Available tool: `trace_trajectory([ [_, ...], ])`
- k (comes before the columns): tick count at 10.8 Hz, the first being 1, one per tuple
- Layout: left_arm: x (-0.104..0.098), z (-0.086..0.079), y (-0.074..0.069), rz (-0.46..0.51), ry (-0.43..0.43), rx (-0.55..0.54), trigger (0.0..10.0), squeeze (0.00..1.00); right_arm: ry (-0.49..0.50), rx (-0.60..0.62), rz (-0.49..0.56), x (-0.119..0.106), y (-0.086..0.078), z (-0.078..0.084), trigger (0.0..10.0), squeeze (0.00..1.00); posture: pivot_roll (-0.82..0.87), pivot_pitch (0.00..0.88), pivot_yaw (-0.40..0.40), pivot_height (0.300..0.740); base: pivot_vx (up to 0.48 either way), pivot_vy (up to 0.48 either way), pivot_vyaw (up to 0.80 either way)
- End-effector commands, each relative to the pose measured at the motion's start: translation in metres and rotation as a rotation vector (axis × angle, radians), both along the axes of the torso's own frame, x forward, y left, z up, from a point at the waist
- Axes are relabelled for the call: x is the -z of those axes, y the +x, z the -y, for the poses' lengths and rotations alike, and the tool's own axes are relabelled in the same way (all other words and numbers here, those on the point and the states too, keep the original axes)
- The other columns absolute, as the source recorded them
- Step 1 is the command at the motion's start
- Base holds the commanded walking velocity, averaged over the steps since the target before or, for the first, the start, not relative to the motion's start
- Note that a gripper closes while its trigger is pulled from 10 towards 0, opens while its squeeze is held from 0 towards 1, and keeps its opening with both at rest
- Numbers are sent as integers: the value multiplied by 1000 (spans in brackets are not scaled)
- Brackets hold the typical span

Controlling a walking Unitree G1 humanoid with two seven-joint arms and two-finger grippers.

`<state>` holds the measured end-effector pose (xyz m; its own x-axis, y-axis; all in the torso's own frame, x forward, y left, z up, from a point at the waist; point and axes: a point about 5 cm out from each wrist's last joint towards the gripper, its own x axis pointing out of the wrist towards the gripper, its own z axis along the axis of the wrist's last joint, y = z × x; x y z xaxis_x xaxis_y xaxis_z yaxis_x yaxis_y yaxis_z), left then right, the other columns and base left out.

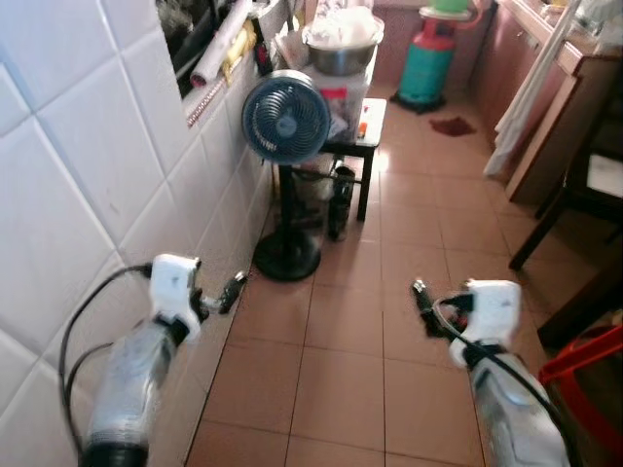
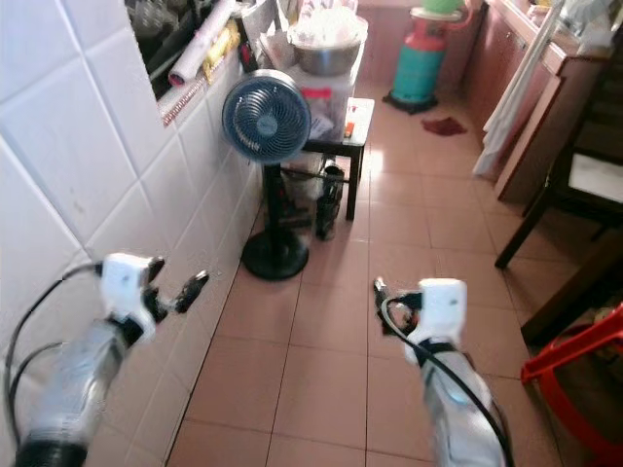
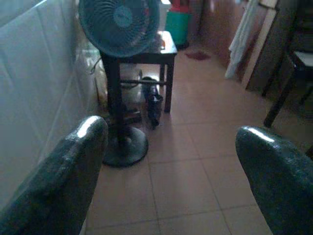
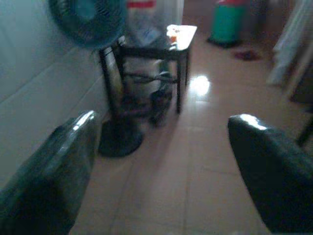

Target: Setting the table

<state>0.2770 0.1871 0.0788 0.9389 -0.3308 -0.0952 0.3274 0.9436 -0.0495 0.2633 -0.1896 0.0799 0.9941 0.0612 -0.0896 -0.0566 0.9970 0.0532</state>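
Tableware for the setting cannot be made out anywhere; the closest candidate is a large metal bowl (image 1: 343, 51) heaped with something white, standing on a clear plastic bin (image 1: 343, 100) atop a small dark side table (image 1: 368, 125), well ahead of the robot, and its contents are too blurred to name. Both arms are raised over a brown tiled floor (image 1: 331, 341). The left gripper (image 3: 168, 161) hangs close beside a white tiled wall (image 1: 88, 165), its two black fingers (image 3: 63, 176) spread wide with nothing between them. The right gripper (image 4: 161, 161) is out over the floor, its fingers (image 4: 274, 166) likewise parted and empty. Both point ahead toward a blue pedestal fan (image 1: 285, 119) that stands upright on a round black base just beside the wall, its face turned toward the robot. Dark bottles (image 1: 339, 202) stand on the floor under the side table, partly hidden by its legs. Farther back a green gas cylinder (image 1: 428, 63) with a red top stands upright, a dark red rag (image 1: 453, 125) lying on the tiles near it. A wooden counter (image 1: 545, 107) runs along the right with white cloth (image 1: 521, 97) hanging against it, and a dark chair (image 1: 574, 195) is cut off by the frame edge. A red plastic stool or chair sits at the lower right, also cut off. A shelf in the wall opening holds a rolled white object (image 1: 219, 44) and other clutter too dim to tell.
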Motion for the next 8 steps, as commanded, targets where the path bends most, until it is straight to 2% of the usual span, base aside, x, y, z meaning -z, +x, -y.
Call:
trace_trajectory([
  [1, 1, 1, -11, 16, -29, -44, 10000, 0, 22, 28, -1, -4, -10, -1, 10000, 0, 62, 0, 5, 740, 0, 0, 0],
  [2, 6, 4, -20, -5, -50, -72, 10000, 0, 39, 28, -13, -6, -19, -4, 10000, 0, 52, 0, 4, 740, 0, 0, 0],
  [3, 6, 10, -31, -17, -35, -72, 10000, 0, 16, 3, -18, -11, -29, -10, 10000, 0, 44, 0, 0, 740, 0, 0, 0],
  [4, 6, 13, -35, -29, -51, -88, 10000, 0, 4, -25, -13, -13, -39, -16, 10000, 0, 48, 0, -12, 740, 0, 0, 0],
  [6, 4, 7, -34, -19, -9, -74, 10000, 0, 2, -30, -31, -14, -47, -12, 10000, 0, 44, 0, -16, 740, 0, 0, 0],
  [8, -2, 11, -32, -22, -65, -85, 10000, 0, -20, -21, -39, -20, -60, -2, 10000, 0, 21, 0, -5, 740, 0, 0, 0],
])
